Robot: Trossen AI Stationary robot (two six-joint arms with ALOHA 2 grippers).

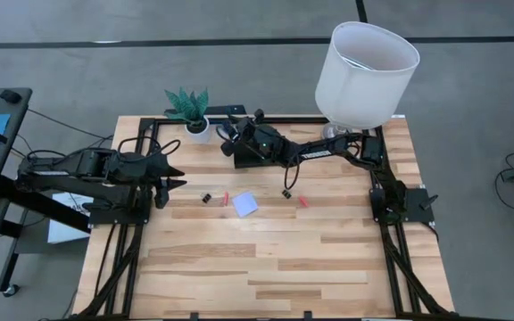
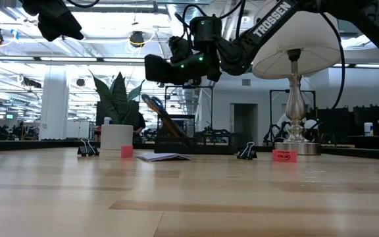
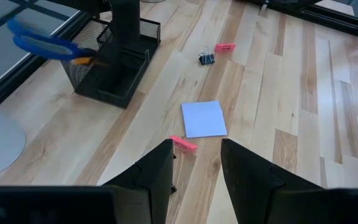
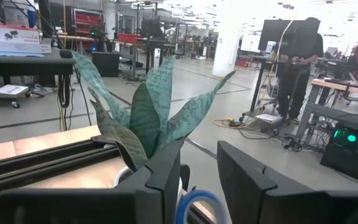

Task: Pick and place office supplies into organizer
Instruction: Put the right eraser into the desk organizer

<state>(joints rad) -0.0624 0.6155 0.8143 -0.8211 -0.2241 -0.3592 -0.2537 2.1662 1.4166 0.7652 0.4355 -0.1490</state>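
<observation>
Only right wrist view shows a person [image 4: 297, 68] behind plant [image 4: 143, 118].

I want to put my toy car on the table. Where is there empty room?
The whole near half of the table, below the note pad, is bare wood. It is crowded in the far strip: the organizer, the plant pot, the lamp, plus binder clips and red bits around the pad.
</observation>
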